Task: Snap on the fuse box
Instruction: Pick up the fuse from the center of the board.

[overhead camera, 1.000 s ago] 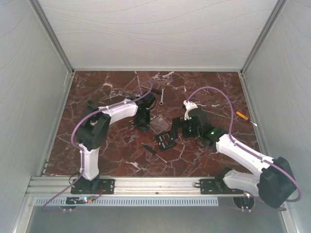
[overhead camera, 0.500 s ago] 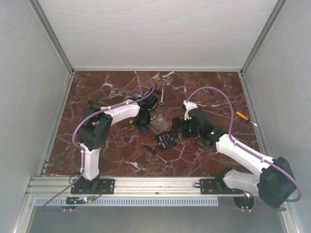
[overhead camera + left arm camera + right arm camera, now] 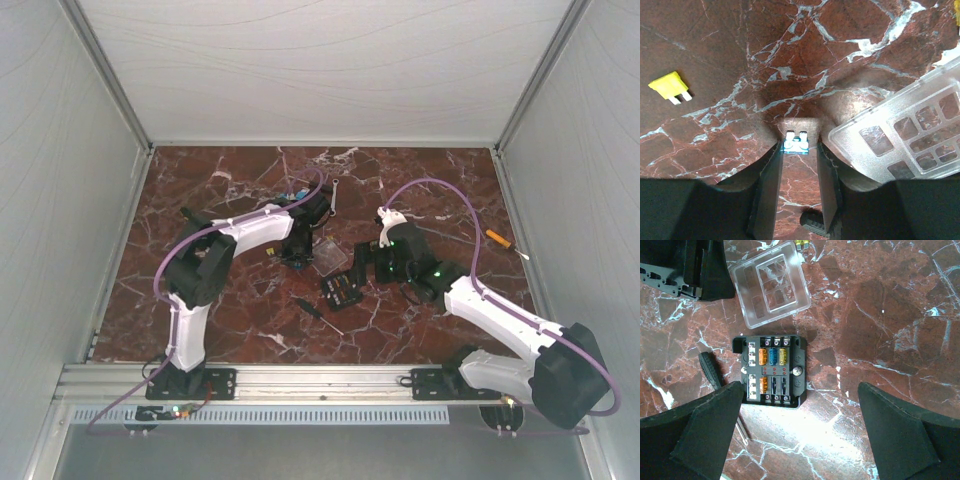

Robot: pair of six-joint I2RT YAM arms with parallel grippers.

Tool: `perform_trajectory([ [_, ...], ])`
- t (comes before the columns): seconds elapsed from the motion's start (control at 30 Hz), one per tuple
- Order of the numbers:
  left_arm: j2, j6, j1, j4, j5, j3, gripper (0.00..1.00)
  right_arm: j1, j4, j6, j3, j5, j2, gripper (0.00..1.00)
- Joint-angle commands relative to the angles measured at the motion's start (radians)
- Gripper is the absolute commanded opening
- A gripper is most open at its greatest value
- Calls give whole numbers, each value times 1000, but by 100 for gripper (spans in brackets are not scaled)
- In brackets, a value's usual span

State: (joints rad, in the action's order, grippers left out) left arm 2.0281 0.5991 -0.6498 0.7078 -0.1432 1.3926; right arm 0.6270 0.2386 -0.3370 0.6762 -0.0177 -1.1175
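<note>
Between the narrow fingers of the left tool (image 3: 796,150), a small blue fuse (image 3: 796,142) lay not yet gripped on the worktop (image 3: 740,50). The clear lid (image 3: 910,135) was seen just beside it on the right, and a yellow fuse (image 3: 669,86) well apart on the left. The right tool (image 3: 801,415) was spread wide, holding nothing, above the fuse box (image 3: 771,371), which lay uncovered on the worktop, the lid near but apart, a screwdriver (image 3: 712,371) alongside.
</note>
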Motion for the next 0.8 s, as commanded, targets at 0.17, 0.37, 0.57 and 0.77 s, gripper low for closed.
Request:
perform_trajectory([
  [0.17, 66, 33, -6, 5, -23, -21, 30, -5, -22, -1, 3, 7, 4, 98],
  [0.37, 8, 53, 16, -63, 22, -78, 22, -6, -22, 2, 3, 12, 5, 98],
  [0.57, -82, 95, 47, -143, 53, -153, 14, -5, -31, 6, 0, 29, 8, 98],
  [0.77, -213, 150, 70, -263, 125, -248, 13, 13, -61, 2, -3, 66, 17, 98],
])
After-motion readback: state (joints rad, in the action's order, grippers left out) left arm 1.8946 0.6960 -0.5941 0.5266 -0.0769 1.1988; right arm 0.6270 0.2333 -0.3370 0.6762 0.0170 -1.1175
